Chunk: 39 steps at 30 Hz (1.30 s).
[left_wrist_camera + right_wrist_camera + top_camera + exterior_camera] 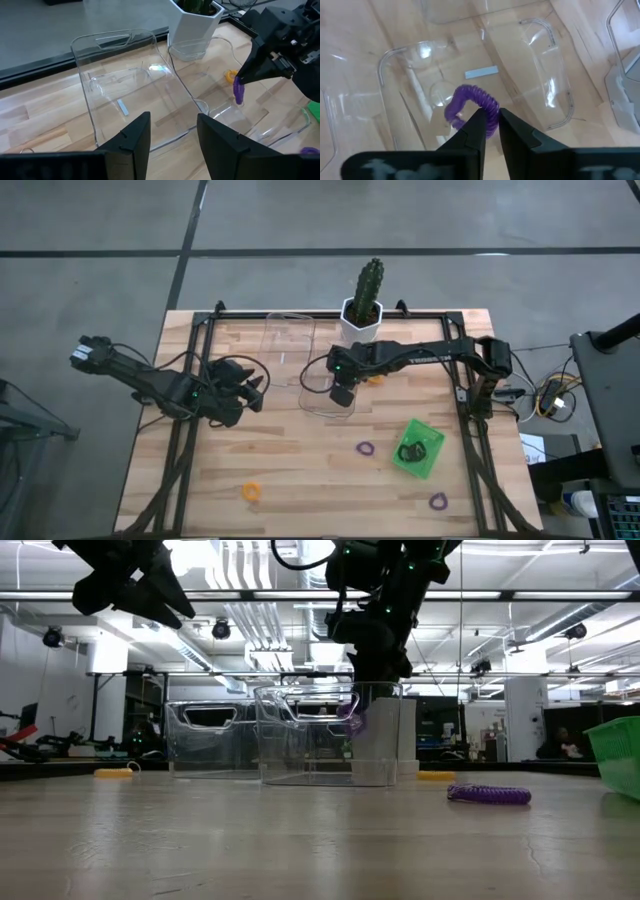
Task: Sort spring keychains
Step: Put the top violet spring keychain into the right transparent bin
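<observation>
At far left, above the bench point(300, 460), we see the left gripper point(255, 393) with fingers point(131, 142) apart and empty, facing two clear trays point(290, 345). Near the bench's front edge lies an orange keychain point(251, 492). At centre, the right gripper point(490, 127) hangs over the nearer tray point(322, 395), its fingers point(476, 131) clamped on a purple keychain point(470, 102) dangling above the tray floor. Behind stands a potted cactus point(366, 295). Rightward we note a purple keychain on the wood point(365, 448), a black keychain point(414, 448) in the green tray point(428, 465), and another purple keychain near the front point(437, 501).
</observation>
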Available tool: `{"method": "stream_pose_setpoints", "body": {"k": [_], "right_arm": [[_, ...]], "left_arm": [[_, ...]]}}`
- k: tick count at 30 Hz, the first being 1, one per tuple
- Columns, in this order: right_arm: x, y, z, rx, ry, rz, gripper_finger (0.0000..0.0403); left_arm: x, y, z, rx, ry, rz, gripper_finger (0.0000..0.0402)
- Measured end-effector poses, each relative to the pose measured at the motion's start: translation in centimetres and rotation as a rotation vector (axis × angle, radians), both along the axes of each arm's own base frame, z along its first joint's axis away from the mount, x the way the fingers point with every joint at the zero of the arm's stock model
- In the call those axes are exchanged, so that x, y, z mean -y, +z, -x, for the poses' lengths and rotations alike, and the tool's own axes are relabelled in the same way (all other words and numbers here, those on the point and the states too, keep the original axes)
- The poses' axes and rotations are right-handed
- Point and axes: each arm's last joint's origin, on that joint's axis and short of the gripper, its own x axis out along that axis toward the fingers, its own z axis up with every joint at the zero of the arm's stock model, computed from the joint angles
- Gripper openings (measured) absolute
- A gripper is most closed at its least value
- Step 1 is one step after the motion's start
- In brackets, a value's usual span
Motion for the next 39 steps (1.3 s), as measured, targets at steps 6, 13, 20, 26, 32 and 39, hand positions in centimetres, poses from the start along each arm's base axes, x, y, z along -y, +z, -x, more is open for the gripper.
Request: {"method": "stream_pose_setpoints", "body": {"k": [6, 13, 20, 26, 32, 39], "right_arm": [[0.0, 0.0, 0.0, 0.000, 0.001, 0.000, 0.0087], [-0.2, 0.1, 0.1, -0.001, 0.023, -0.036, 0.0108], [-3.5, 3.5, 2.8, -0.016, 0.341, -0.218, 0.0104], [-7.2, 6.6, 6.5, -0.073, 0.514, -0.194, 0.0092], [-9.6, 7.5, 8.1, -0.007, 0.581, -0.191, 0.0078], [-10.4, 5.8, 7.9, -0.060, 0.506, -0.244, 0.0072]], "left_arm": [[0.0, 0.0, 0.0, 0.003, 0.000, 0.001, 0.0153], [0.0, 0.0, 0.0, 0.007, 0.000, 0.003, 0.0153], [0.0, 0.1, -0.1, 0.009, -0.001, 0.003, 0.0153], [0.0, 0.1, -0.1, -0.007, -0.013, -0.013, 0.0153], [0.0, 0.1, -0.1, -0.008, -0.016, -0.016, 0.0153], [0.1, 0.2, -0.2, 0.005, -0.016, -0.011, 0.0153]]}}
